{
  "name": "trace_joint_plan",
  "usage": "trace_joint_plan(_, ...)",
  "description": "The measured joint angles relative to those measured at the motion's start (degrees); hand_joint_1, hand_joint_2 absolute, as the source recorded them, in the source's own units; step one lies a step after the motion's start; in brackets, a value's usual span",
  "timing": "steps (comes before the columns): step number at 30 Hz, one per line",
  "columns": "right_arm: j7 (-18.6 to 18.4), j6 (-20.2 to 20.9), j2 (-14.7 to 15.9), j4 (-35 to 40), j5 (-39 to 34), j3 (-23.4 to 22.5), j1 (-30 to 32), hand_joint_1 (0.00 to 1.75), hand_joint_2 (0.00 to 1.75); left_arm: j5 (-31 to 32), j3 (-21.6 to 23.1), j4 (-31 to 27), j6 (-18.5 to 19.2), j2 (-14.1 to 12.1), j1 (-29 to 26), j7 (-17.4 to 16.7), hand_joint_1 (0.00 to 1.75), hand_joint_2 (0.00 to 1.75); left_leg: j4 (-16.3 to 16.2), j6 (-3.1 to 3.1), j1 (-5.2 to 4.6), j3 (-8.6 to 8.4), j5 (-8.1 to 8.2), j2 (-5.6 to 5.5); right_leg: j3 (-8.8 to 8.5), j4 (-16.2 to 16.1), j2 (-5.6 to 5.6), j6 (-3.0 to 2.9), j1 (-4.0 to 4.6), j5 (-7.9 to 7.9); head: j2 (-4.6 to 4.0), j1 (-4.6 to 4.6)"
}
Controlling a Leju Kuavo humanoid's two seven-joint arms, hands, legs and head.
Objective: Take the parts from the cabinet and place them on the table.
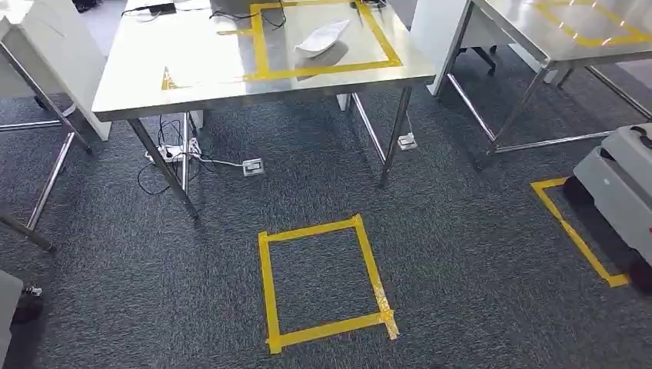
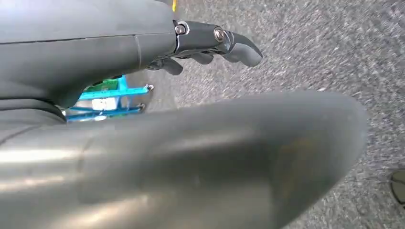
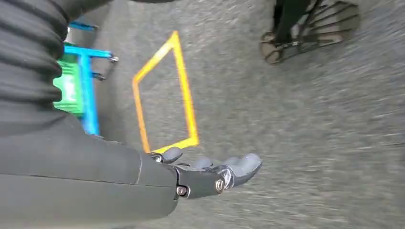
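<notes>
Grey carpeted floor [image 1: 461,261] underfoot in the head view, marked with a yellow tape square [image 1: 323,280] in the foreground and a second yellow tape outline [image 1: 573,231] toward the right edge. Steel table [image 1: 154,69] standing at the top of the view on slanted metal legs, yellow tape rectangle [image 1: 265,54] laid on its top. White part [image 1: 321,38] lying on the table inside that tape rectangle, near its middle, well clear of the table's front edge. Second steel table [image 1: 530,31] at upper right, also taped in yellow. Grey wheeled unit [image 1: 623,188] at the right edge, just beside the second tape outline. White power strip [image 1: 173,152] and cables on the carpet beneath the table's left side, small floor socket [image 1: 253,166] nearby. Left hand [image 2: 210,45] hanging over carpet, holding nothing, fingers loosely extended and slightly curled; blue frame [image 2: 112,98] visible behind it. Right hand [image 3: 210,174] likewise hanging over carpet, holding nothing, fingers loosely extended and slightly curled; blue-and-green frame [image 3: 79,90] and yellow tape visible beyond it. Dark object at the far edge of the right wrist view too blurred to identify.
</notes>
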State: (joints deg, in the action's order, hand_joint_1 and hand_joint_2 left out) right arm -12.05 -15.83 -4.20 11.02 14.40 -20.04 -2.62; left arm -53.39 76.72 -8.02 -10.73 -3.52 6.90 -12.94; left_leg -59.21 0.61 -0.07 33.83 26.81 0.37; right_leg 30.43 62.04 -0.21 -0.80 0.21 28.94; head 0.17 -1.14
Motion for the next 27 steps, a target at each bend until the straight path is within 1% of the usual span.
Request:
trace_joint_plan(1, -1.0, -0.8, 0.0, 0.0, -0.1, 0.0, -0.1, 0.00, 1.75, 0.4, 0.0, 0.0, -0.1, 0.2, 0.2, 0.2, 0.00, 0.00, 0.0, -0.32, -0.13, 0.32, -0.39, 0.04, -1.91, -3.3, 0.08, -0.66, 0.19, 1.86, 0.00, 0.04)
trace_joint_plan(2, -1.7, -1.7, -0.1, 0.0, -0.3, 0.0, -0.1, 0.00, 1.75, 0.8, 0.0, 0.0, -0.1, 0.1, 0.5, 0.1, 0.00, 0.00, 0.0, -0.65, -0.06, 0.41, -0.80, 0.04, -2.12, -4.2, 0.05, -0.39, 0.30, 1.56, 0.00, 0.02)
trace_joint_plan(3, -2.0, -2.2, -0.2, 0.0, -0.5, 0.0, 0.0, 0.00, 1.75, 1.0, 0.1, 0.0, -0.1, 0.1, 0.9, 0.1, 0.00, 0.00, 0.2, -1.03, 0.10, 0.39, -1.27, 0.02, -1.80, -4.2, 0.08, -0.57, 0.55, 1.08, 0.00, 0.04)
trace_joint_plan(4, -2.3, -2.4, -0.2, 0.0, -0.6, 0.0, 0.1, 0.00, 1.75, 1.2, 0.3, 0.0, -0.1, 0.1, 1.2, 0.1, 0.00, 0.00, 0.4, -1.37, 0.23, 0.55, -1.79, 0.02, -1.56, -4.3, 0.05, -0.75, 0.66, 0.93, 0.00, 0.02)
trace_joint_plan(5, -2.4, -2.4, -0.3, 0.0, -0.7, 0.0, 0.2, 0.00, 1.75, 1.3, 0.5, 0.0, -0.1, 0.1, 1.2, 0.1, 0.00, 0.00, 0.6, -1.85, 0.02, 0.64, -2.33, -0.03, -0.98, -4.8, 0.00, -1.22, 0.32, 0.12, 0.00, 0.04)
trace_joint_plan(6, -2.5, -2.6, -0.5, -0.1, -0.9, 0.0, 0.1, 0.00, 1.75, 1.3, 0.9, 0.1, -0.1, 0.0, 1.3, 0.1, 0.00, 0.00, 0.2, -2.06, 0.15, 1.14, -1.54, -0.13, -0.80, -5.4, -0.52, -1.36, -0.11, -0.74, 0.00, 0.04)
trace_joint_plan(7, -2.2, -2.7, -0.5, -0.1, -1.1, 0.0, 0.0, 0.00, 1.75, 1.4, 1.2, 0.0, 0.1, 0.0, 1.4, 0.0, 0.00, 0.00, -1.1, -2.44, 0.10, 1.71, 1.04, -0.24, -0.25, -5.7, -0.26, -1.82, -0.14, -1.39, 0.00, 0.15)
trace_joint_plan(8, -1.6, -2.7, -0.6, -0.1, -1.6, 0.0, 0.0, 0.00, 1.75, 1.5, 1.2, 0.0, 0.1, 0.0, 1.4, -0.1, 0.00, 0.00, -4.4, -2.74, 0.25, 2.46, 4.68, -0.28, 0.50, -5.7, -0.26, -2.00, -0.15, -1.99, 0.00, 0.17)
trace_joint_plan(9, -0.7, -2.4, -0.8, -0.1, -2.1, 0.0, 0.1, 0.00, 1.75, 1.7, 1.4, 0.0, 0.1, 0.0, 1.6, -0.2, 0.00, 0.00, -8.5, -2.98, 0.40, 3.36, 7.91, -0.27, 1.31, -5.6, -0.27, -2.02, -0.12, -2.59, 0.00, 0.20)
trace_joint_plan(10, -0.1, -2.2, -0.9, -0.1, -2.5, -0.1, 0.2, 0.00, 1.75, 1.9, 1.7, 0.0, 0.1, -0.1, 1.7, -0.2, 0.00, 0.00, -12.3, -3.21, 0.42, 4.01, 9.92, -0.27, 2.11, -5.5, -0.35, -1.97, -0.09, -3.17, 0.00, 0.17)
trace_joint_plan(11, 0.3, -1.8, -1.1, -0.1, -2.8, -0.1, 0.2, 0.00, 1.75, 2.0, 1.7, 0.0, 0.1, -0.3, 1.8, -0.2, 0.00, 0.00, -15.1, -3.37, 0.42, 4.11, 10.08, -0.27, 3.06, -5.3, -0.44, -1.92, -0.09, -3.83, 0.00, 0.20)
trace_joint_plan(12, 0.3, -1.5, -1.2, -0.1, -2.7, -0.1, 0.1, 0.00, 1.75, 2.1, 2.0, 0.0, 0.0, -0.4, 1.9, 0.1, 0.00, 0.00, -15.7, -3.45, 0.45, 3.36, 8.42, -0.27, 4.12, -5.0, -0.49, -1.82, -0.12, -4.42, 0.00, 0.20)
trace_joint_plan(13, -0.1, -0.6, -1.5, -0.1, -1.8, -0.1, 0.1, 0.00, 1.75, 2.4, 2.2, 0.0, -0.2, -0.6, 2.0, 0.5, 0.00, 0.00, -14.2, -3.49, 0.48, 1.59, 5.74, -0.26, 5.04, -4.6, -0.55, -1.68, -0.15, -4.98, 0.00, 0.22)
trace_joint_plan(14, -0.9, 0.4, -1.7, -0.1, -0.8, -0.1, 0.1, 0.00, 1.75, 2.5, 2.5, 0.0, -0.2, -0.7, 2.1, 0.9, 0.00, 0.00, -11.0, -3.48, 0.55, -0.96, 3.52, -0.27, 6.04, -4.1, -0.55, -1.51, -0.25, -5.51, 0.00, 0.20)
trace_joint_plan(15, -1.9, 1.5, -1.9, -0.1, 0.4, 0.1, 0.1, 0.00, 1.75, 2.7, 2.7, 0.0, -0.2, -0.9, 2.3, 1.2, 0.00, 0.00, -6.2, -3.47, 0.64, -4.54, 2.67, -0.29, 6.99, -3.7, -0.54, -1.28, -0.32, -6.02, 0.00, 0.22)
trace_joint_plan(16, -2.4, 2.2, -2.0, -0.1, 0.9, 0.5, 0.0, 0.00, 1.75, 3.0, 2.8, 0.0, 0.1, -1.0, 2.7, 1.1, 0.00, 0.00, -0.9, -3.43, 0.62, -7.87, 5.81, -0.37, 7.61, -3.4, -0.54, -0.93, -0.18, -6.38, 0.00, 0.24)
trace_joint_plan(17, -2.4, 2.6, -2.2, -0.1, 0.8, 0.6, 0.1, 0.00, 1.75, 3.3, 3.1, 0.0, 0.5, -1.1, 2.9, 1.2, 0.00, 0.00, 2.4, -2.87, 0.09, -9.59, 6.87, -0.55, 7.89, -3.1, -0.56, -0.56, -0.14, -6.73, 0.00, 0.17)
trace_joint_plan(18, -1.8, 3.1, -2.3, -0.1, 0.3, 0.6, 0.0, 0.00, 1.75, 3.5, 3.4, 0.0, 1.0, -1.2, 2.8, 1.2, 0.00, 0.00, 2.2, -1.98, 0.18, -8.55, 6.59, -0.57, 7.65, -3.3, -0.62, -0.21, -0.11, -7.19, 0.00, 0.00)
trace_joint_plan(19, -0.4, 3.8, -2.3, -0.1, -0.5, 0.6, 0.0, 0.00, 1.75, 3.3, 3.7, 0.0, 1.9, -1.4, 2.8, 1.1, 0.00, 1.75, 1.8, -1.35, -0.11, -8.30, 6.33, -0.45, 7.70, -3.6, -0.59, 0.13, -0.24, -7.86, 0.00, 0.39)
trace_joint_plan(20, 1.0, 4.4, -2.3, -0.1, -1.2, 0.6, 0.0, 0.00, 1.75, 3.0, 3.8, 0.0, 2.5, -1.4, 2.8, 0.8, 0.00, 1.75, 1.8, -0.67, -0.23, -8.07, 5.99, -0.33, 7.71, -3.9, -0.55, 0.65, -0.31, -8.38, -0.02, 0.44)
trace_joint_plan(21, 2.3, 5.1, -2.2, -0.1, -1.8, 0.6, 0.1, 0.00, 1.75, 3.0, 4.0, 0.0, 3.0, -1.4, 2.5, 0.0, 0.00, 1.75, 2.1, 0.03, 0.23, -7.70, 5.09, -0.02, 7.92, -3.7, -0.46, 0.97, -0.45, -8.53, 0.00, 0.63)
trace_joint_plan(22, 3.7, 6.2, -2.2, -0.1, -2.5, 0.6, 0.1, 0.00, 1.75, 3.0, 4.1, 0.1, 3.5, -1.4, 2.3, -1.2, 0.00, 1.75, 2.1, 0.37, 0.22, -7.13, 4.57, 0.05, 8.60, -2.1, -0.20, 1.28, -0.51, -6.15, 0.00, 0.52)
trace_joint_plan(23, 4.5, 7.1, -2.2, -0.1, -3.0, 0.5, 0.1, 0.00, 1.75, 3.0, 4.2, 0.1, 3.7, -1.4, 1.9, -2.0, 0.00, 1.75, 2.0, 0.71, 0.25, -6.50, 4.04, 0.15, 9.81, 1.4, -0.19, 1.58, -0.61, -2.92, 0.00, 0.48)
trace_joint_plan(24, 5.1, 7.8, -2.2, -0.1, -3.1, 0.4, 0.1, 0.00, 1.75, 3.0, 4.2, 0.1, 3.8, -1.4, 1.3, -2.4, 0.00, 1.75, 2.0, 0.78, 0.23, -5.76, 3.51, 0.46, 11.38, 6.3, -0.20, 1.83, -0.75, 0.40, 0.00, 0.48)
trace_joint_plan(25, 5.6, 8.5, -2.1, -0.1, -3.1, 0.4, 0.2, 0.00, 1.75, 3.1, 4.1, -0.1, 3.9, -1.3, 0.8, -2.5, 0.00, 1.75, 1.9, 0.82, 0.18, -5.00, 3.04, 0.59, 12.65, 10.8, -0.20, 2.00, -0.80, 2.89, 0.00, 0.50)
trace_joint_plan(26, 6.0, 9.0, -2.0, -0.1, -3.1, 0.4, 0.6, 0.00, 1.75, 3.8, 3.7, -0.4, 4.0, -1.3, 0.4, -2.4, 0.00, 1.75, 1.7, 0.78, 0.17, -4.28, 2.62, 0.60, 13.01, 13.8, -0.20, 2.09, -0.80, 4.42, 0.00, 0.48)
trace_joint_plan(27, 6.1, 9.4, -1.9, -0.1, -3.3, 0.4, 0.9, 0.00, 1.75, 4.6, 3.1, -0.9, 4.2, -1.2, 0.0, -2.2, 0.00, 1.75, 1.5, 0.70, 0.17, -3.68, 2.22, 0.59, 11.93, 14.0, -0.19, 2.08, -0.80, 4.56, 0.00, 0.48)
